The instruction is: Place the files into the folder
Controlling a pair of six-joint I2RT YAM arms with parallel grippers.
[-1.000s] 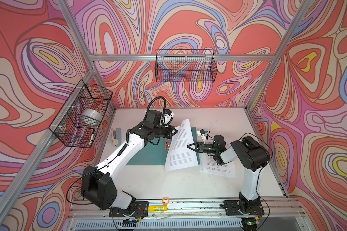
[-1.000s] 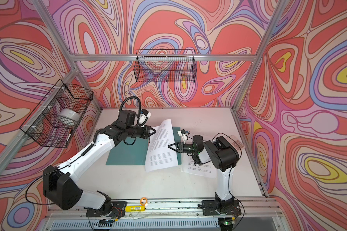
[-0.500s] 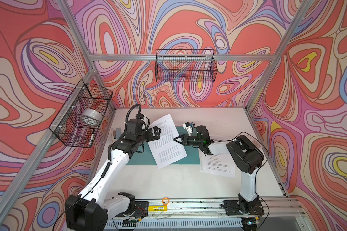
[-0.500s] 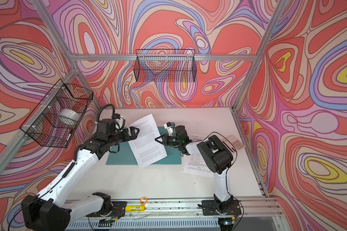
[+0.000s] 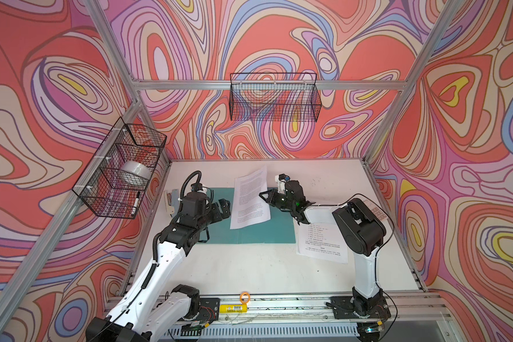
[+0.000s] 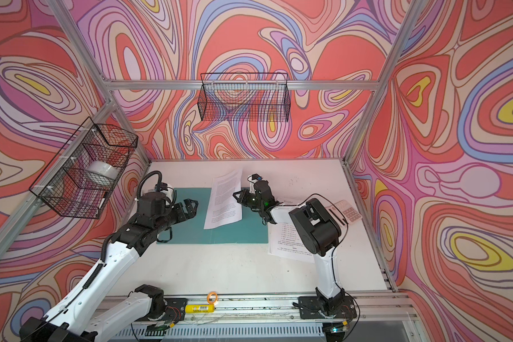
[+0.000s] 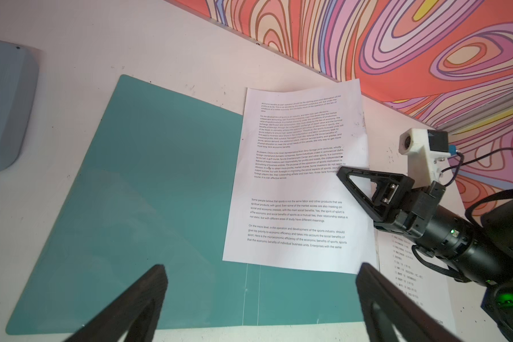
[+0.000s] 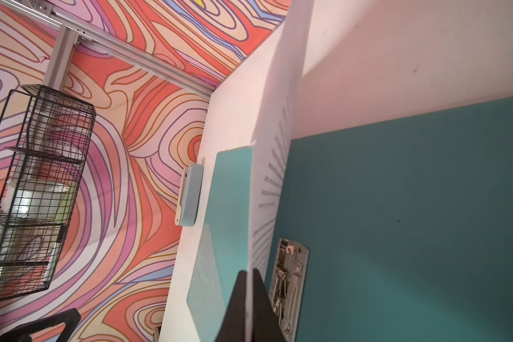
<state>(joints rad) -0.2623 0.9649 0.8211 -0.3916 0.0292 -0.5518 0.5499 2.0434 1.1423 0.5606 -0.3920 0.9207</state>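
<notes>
The teal folder (image 5: pixel 249 234) (image 6: pixel 219 234) lies open and flat on the white table, and its metal clip (image 8: pixel 289 284) shows in the right wrist view. My right gripper (image 5: pixel 262 194) (image 6: pixel 236 195) (image 8: pixel 249 275) is shut on the right edge of one printed sheet of the files (image 5: pixel 251 198) (image 6: pixel 225 201) (image 7: pixel 299 183). This sheet drapes over the folder's middle and pokes past its far edge. My left gripper (image 5: pixel 224 207) (image 6: pixel 191 205) (image 7: pixel 262 268) is open and empty over the folder's left half. More files (image 5: pixel 320 242) (image 6: pixel 290 245) lie on the table right of the folder.
A grey-blue stapler (image 5: pixel 169 201) (image 7: pixel 6 109) lies left of the folder, near the left wall. A pink calculator (image 6: pixel 348 211) sits at the table's right edge. Wire baskets hang on the left wall (image 5: pixel 122 168) and on the back wall (image 5: pixel 274 97).
My left gripper has let go of the sheet, opened, and drawn back to the left. My right gripper has carried the sheet back and left, from standing upright to draped over the folder.
</notes>
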